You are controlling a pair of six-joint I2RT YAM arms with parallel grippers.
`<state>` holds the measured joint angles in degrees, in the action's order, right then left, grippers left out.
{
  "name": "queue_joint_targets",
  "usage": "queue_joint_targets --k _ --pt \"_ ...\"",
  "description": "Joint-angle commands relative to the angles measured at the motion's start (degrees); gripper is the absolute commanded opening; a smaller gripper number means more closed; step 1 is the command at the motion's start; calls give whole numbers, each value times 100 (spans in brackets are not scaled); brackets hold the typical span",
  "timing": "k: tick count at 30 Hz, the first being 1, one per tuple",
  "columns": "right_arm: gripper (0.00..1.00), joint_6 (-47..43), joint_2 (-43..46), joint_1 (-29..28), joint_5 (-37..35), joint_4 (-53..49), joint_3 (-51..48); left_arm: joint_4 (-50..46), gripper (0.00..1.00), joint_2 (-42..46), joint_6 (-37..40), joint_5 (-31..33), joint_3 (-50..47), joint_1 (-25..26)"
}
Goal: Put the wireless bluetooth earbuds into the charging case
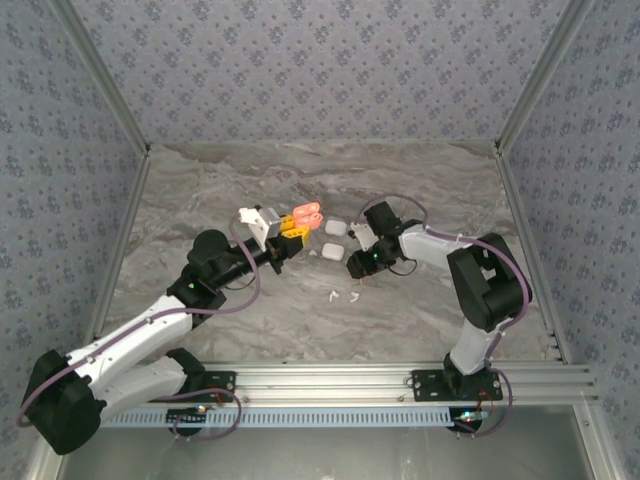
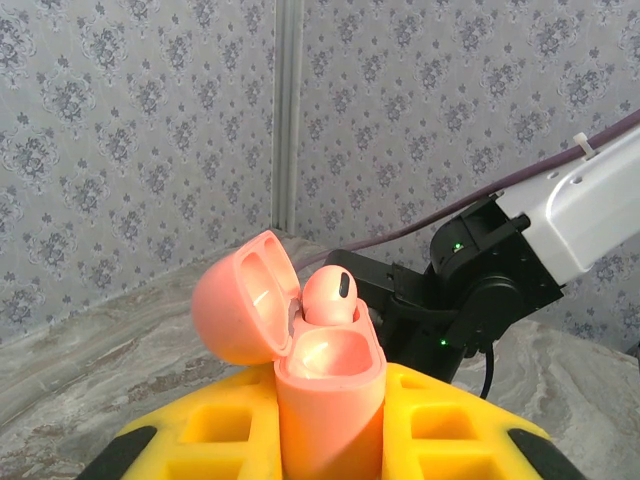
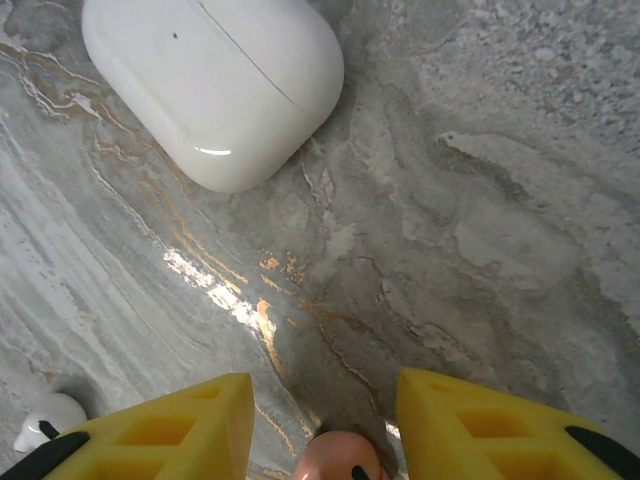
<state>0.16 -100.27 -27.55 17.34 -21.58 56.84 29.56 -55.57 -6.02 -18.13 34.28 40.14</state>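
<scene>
Clearly the move turned on the orange earbud [image 3: 338, 458], which lay right between the 2 fingers of my right tool [image 3: 325, 400], close in at their roots and low over the counter [image 3: 480, 200]. The fingers stood apart on either side of it. I could not tell whether they were touching it or gripping it. Only its rounded end showed, so I could not make out which way its stem and long axis ran.

My right arm was much the nearer to that earbud. My left tool [image 2: 330, 425] was pressed onto the orange charging case [image 2: 335, 370], holding it upright with the mouth up and the lid [image 2: 245, 300] hinged back to that tool's left. 1 orange earbud [image 2: 330, 295] sat in the case, and I judged the pocket beside it free for the next. From above, the case was off to the left of my right tool and raised above the counter, so the carry would go left and upward.

A closed white case [image 3: 210, 80] lay ahead of my right tool and to its left. A white earbud [image 3: 45, 418] lay just outside its left finger. I judged that neither one blocked the lift.
</scene>
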Motion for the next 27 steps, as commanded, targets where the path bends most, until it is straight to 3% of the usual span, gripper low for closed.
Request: queue_joint_targets --k 1,27 --pt "42 -115 -136 -53 -119 -139 118 72 0 38 8 78 4 27" --pt "32 65 165 -125 -192 -967 115 16 0 -59 3 141 49 29"
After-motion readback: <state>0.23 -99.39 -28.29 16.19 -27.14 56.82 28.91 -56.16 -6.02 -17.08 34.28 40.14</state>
